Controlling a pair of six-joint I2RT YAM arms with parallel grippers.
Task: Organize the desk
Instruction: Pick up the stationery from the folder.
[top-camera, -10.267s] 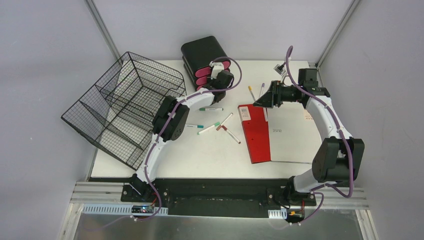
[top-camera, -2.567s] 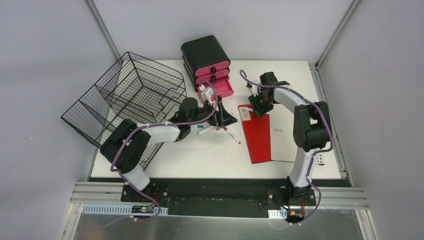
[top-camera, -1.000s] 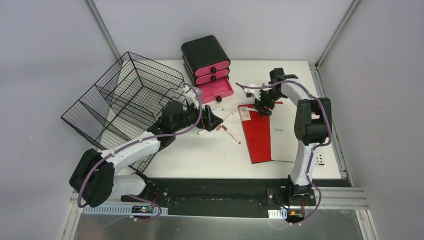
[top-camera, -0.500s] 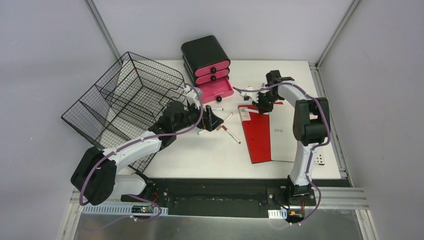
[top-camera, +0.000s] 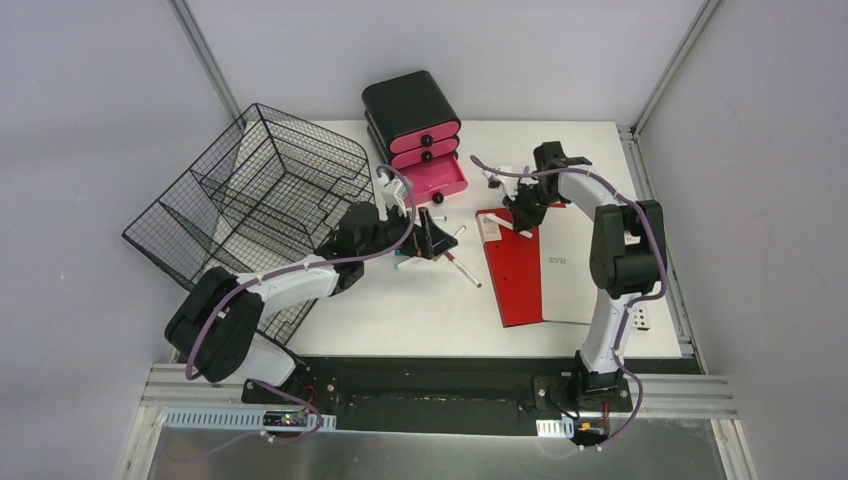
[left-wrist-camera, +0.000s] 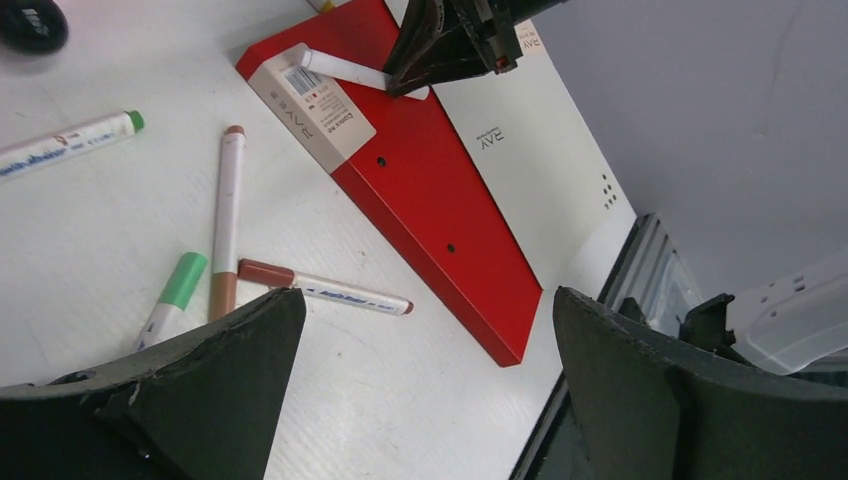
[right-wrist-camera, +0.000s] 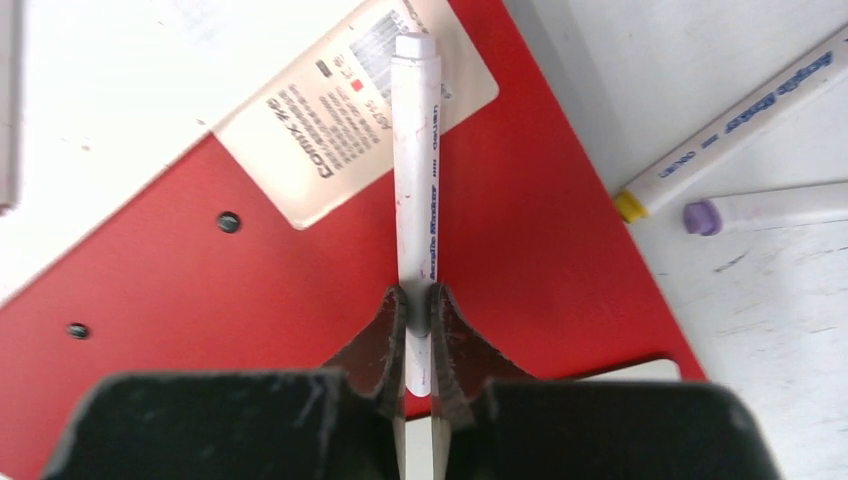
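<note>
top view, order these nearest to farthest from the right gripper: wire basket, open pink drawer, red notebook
1. red notebook, directly under the right gripper, which holds a white marker over it.
2. open pink drawer, to its left, at the desk's far side.
3. wire basket, far left edge.

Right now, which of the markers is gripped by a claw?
The white marker over the red notebook cover, pinched in the right claw. All other markers lie loose on the desk.
</note>
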